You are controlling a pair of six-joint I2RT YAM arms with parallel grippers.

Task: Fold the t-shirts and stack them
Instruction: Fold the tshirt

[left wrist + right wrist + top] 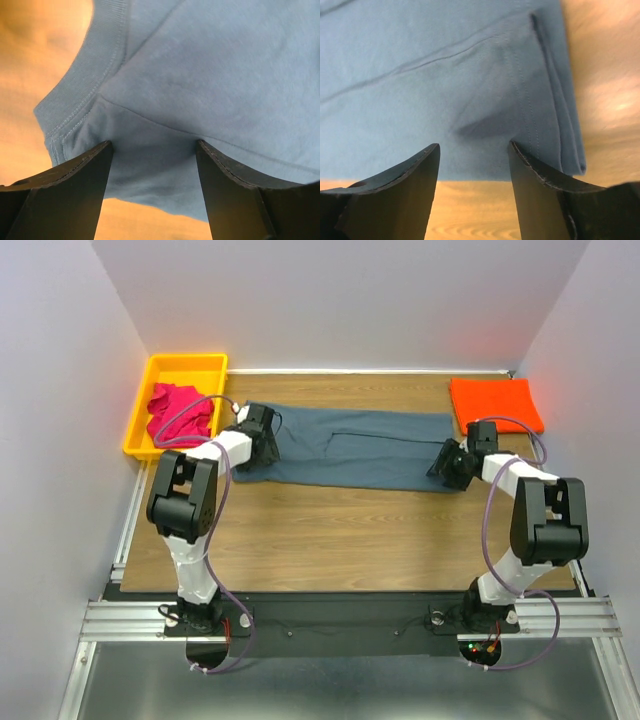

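The slate grey-blue t-shirt lies flat as a long band across the far part of the table. My left gripper sits at its left end by the collar, open, fingertips pressed onto the cloth, which spans the gap. My right gripper is at the right end near the hem, also open, tips down on the cloth with a small pucker between them. The orange t-shirt lies folded at the back right. In the yellow bin, the magenta-pink t-shirt lies crumpled.
The yellow bin stands at the back left, just beyond the left arm. White walls close in on three sides. Bare wooden tabletop stretches between the grey-blue shirt and the arm bases.
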